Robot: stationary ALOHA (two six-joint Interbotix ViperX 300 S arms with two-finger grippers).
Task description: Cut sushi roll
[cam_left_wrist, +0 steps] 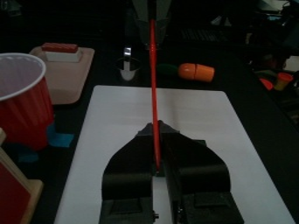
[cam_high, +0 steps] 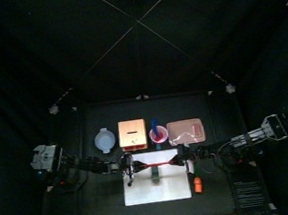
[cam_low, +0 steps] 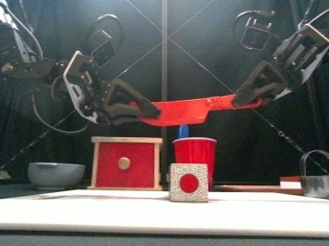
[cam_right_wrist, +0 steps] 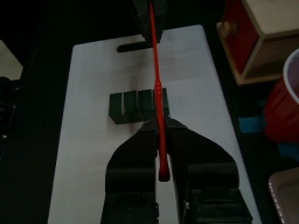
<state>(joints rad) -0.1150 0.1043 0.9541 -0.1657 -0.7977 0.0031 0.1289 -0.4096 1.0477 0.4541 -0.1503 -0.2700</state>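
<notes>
A red knife (cam_low: 193, 106) is held level between both grippers, high above the white board (cam_high: 162, 185). My left gripper (cam_left_wrist: 158, 168) is shut on one end of it. My right gripper (cam_right_wrist: 162, 172) is shut on the other end. The sushi roll (cam_right_wrist: 139, 105), small and dark, lies on the board (cam_right_wrist: 100, 79) directly under the blade. In the left wrist view the roll is hidden behind the jaws. In the top view the knife (cam_high: 159, 162) spans the board's far part.
A small orange-red object (cam_high: 195, 185) lies at the board's right edge. Behind the board stand a grey bowl (cam_low: 56, 174), a red-fronted wooden box (cam_low: 126, 162) and a red cup (cam_low: 195, 152). The sushi roll's end with a red dot (cam_low: 190, 183) shows in front, and a metal piece (cam_low: 315, 184) stands at the right.
</notes>
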